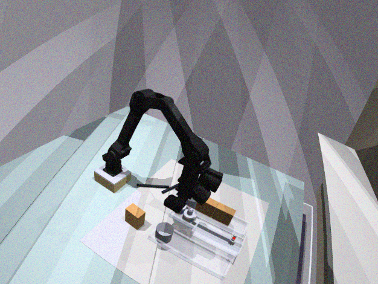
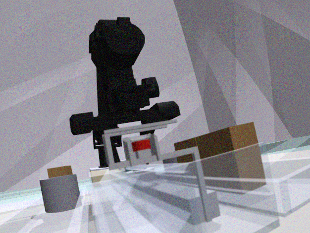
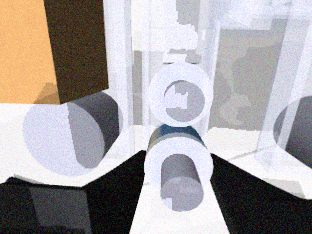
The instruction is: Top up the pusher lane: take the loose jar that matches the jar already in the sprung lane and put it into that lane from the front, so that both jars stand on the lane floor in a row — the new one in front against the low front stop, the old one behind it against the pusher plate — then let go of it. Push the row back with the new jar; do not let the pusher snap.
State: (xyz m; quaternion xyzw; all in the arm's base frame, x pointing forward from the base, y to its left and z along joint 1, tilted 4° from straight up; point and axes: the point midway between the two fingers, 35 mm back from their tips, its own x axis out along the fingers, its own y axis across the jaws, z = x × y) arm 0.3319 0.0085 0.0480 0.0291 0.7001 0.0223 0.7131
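1. Jar (image 3: 181, 187), the new one: bottom ctr. of the wrist view, upright, just in front of the old jar (image 1: 189, 217) (image 3: 181, 95); we can't tell if they touch.
2. Our gripper (image 1: 184, 203) (image 2: 127, 128) (image 3: 176, 157) is approx. half open, clamped on the new jar.
3. Grey can (image 1: 164, 234) (image 2: 60, 194) (image 3: 297, 130): lower ctr. of the top view; we see a wood block (image 1: 134, 215) (image 2: 59, 171) to its upper L.
4. Red marker (image 1: 233, 238) (image 2: 141, 145): lower R in the top view.
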